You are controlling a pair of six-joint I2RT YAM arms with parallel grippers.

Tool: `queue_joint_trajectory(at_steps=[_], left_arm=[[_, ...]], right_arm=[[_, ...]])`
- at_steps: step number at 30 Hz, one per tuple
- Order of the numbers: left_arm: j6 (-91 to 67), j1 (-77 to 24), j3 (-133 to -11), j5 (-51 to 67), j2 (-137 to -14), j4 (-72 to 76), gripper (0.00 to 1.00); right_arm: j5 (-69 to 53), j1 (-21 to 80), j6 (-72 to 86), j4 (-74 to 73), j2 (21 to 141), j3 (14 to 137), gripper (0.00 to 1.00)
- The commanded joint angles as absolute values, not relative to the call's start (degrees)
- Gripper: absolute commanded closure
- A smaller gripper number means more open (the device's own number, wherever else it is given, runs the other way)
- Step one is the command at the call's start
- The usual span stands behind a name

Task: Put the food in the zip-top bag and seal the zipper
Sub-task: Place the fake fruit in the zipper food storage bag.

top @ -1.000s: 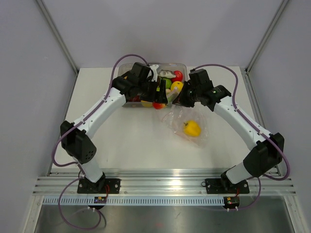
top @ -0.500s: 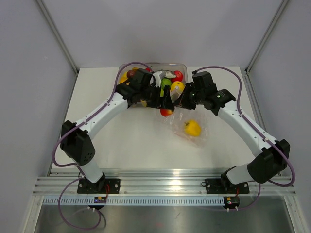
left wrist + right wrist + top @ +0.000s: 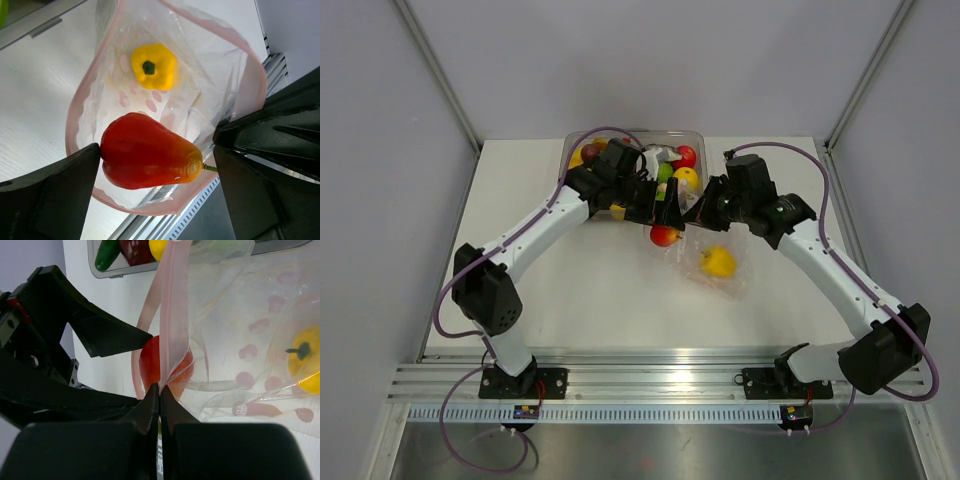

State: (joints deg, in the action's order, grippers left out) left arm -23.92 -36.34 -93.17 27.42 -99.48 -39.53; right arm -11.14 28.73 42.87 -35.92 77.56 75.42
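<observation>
Left gripper (image 3: 660, 210) jaws spread wide, red fruit (image 3: 147, 157) loose between them at the zip-top bag (image 3: 215, 65) mouth, small gap on 1 side. 1 yellow pepper (image 3: 154, 66) inside the bag, which lies on the table (image 3: 580, 290). Right gripper (image 3: 159, 390) clenched on the zipper (image 3: 172, 315), lifting that edge. Other food (image 3: 685, 178) in the tub (image 3: 698, 137) behind.

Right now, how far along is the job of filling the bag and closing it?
Done: one yellow pepper lies inside the zip-top bag. In hand: the right gripper pinches the zipper strip, holding the mouth open, while a red fruit sits at the mouth between the fingers of the open left gripper. Left: several foods in the tub, and the strip is unsealed.
</observation>
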Motion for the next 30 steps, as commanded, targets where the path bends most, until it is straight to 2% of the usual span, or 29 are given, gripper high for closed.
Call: queue_joint_trajectory(at_steps=[1,8,19,24,30], left_arm=[[-21.10,-36.91,-98.00,31.28,-96.86,-36.91,0.01],[-18.02,-36.56,-99.93,27.86,-93.25,-39.99,0.01],[-18.46,-35.42,-99.49,26.81,-94.84,-39.82,0.04],[-19.25,-30.33,-97.65,25.49,-92.38,-39.72,0.08],[-19.87,-19.70,-95.36,16.72,-90.61,-41.30,0.09]], right_arm=[[-14.41,29.53,43.33,-34.10,75.06,74.01,1.00],[-14.68,29.44,42.89,-33.84,75.15,73.83,1.00],[-16.17,29.44,42.28,-33.84,74.01,74.44,1.00],[-16.43,29.44,40.52,-36.91,71.64,74.36,1.00],[-13.71,29.53,39.64,-40.96,67.25,72.16,1.00]])
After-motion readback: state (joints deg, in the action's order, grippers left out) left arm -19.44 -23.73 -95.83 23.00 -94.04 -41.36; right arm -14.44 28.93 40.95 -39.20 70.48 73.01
